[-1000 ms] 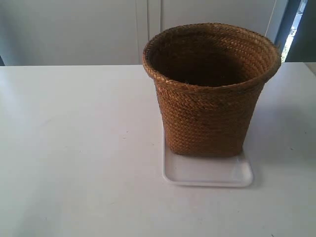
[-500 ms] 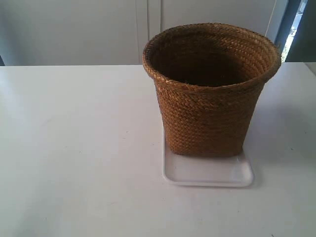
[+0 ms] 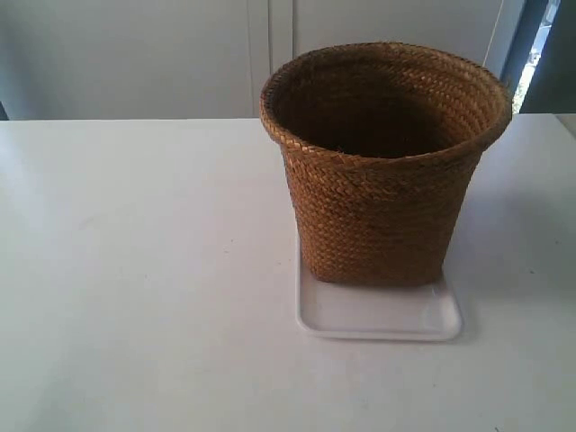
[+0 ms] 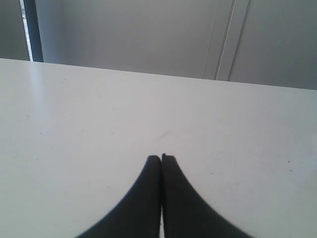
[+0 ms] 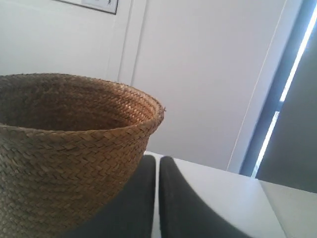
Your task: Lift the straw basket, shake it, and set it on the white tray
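The brown woven straw basket (image 3: 382, 171) stands upright on the white tray (image 3: 378, 315), toward the tray's far side, its dark inside showing. Neither arm appears in the exterior view. In the right wrist view the straw basket (image 5: 64, 148) fills one side, and my right gripper (image 5: 157, 159) sits low beside its wall, shut with nothing between the black fingers. My left gripper (image 4: 161, 157) is shut too, empty, over bare white table with no basket or tray in its view.
The white table (image 3: 135, 270) spreads wide around the tray. A pale wall with panel seams (image 3: 270, 54) runs behind the table's far edge. A dark window frame (image 3: 531, 45) stands at the back right.
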`<state>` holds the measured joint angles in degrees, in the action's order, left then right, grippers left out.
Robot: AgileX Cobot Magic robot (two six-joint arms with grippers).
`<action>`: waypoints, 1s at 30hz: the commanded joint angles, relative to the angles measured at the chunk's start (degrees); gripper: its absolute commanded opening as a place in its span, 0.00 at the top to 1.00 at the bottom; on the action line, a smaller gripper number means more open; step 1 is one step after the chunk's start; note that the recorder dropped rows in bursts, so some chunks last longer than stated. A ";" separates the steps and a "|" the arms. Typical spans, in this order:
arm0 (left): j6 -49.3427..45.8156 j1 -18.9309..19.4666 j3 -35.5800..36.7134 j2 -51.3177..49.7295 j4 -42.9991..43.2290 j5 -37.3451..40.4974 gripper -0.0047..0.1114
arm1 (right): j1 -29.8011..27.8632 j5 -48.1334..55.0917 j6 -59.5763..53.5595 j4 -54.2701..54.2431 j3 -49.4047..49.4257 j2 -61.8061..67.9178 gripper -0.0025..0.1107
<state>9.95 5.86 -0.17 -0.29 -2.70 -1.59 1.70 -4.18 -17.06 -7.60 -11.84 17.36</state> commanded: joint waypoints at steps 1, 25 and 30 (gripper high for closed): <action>0.28 0.14 0.17 0.29 -0.26 -0.02 0.96 | -0.06 -11.50 0.45 -0.50 8.69 -5.56 0.95; 0.28 0.14 0.17 0.29 -0.26 -0.02 0.96 | -1.29 14.80 -0.61 2.75 11.84 -17.36 0.95; 0.28 0.14 0.17 0.29 -0.26 -0.02 0.96 | -5.85 15.35 0.76 3.79 11.84 -17.36 0.95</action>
<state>9.95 5.86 -0.17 -0.29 -2.70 -1.48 -2.18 11.02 -16.91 -4.62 -0.34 0.38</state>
